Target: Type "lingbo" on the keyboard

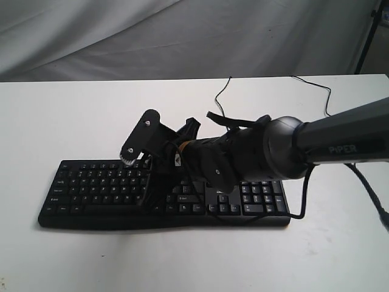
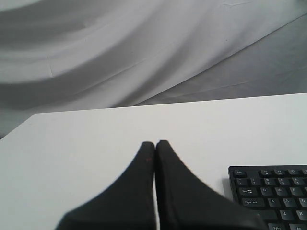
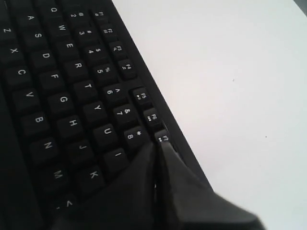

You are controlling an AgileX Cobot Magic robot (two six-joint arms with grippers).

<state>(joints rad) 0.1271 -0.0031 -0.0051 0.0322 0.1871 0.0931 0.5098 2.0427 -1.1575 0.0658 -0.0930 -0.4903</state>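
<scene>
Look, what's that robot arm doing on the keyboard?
The robot is typing. Its right arm reaches over the black keyboard, and the right tool is pinched shut like one finger. Its tip is down among the keys, close to the I key and the 8 key. I can't tell if a key is being pressed. The left tool is shut too and hangs over the white table beside the keyboard's end, touching nothing.
</scene>
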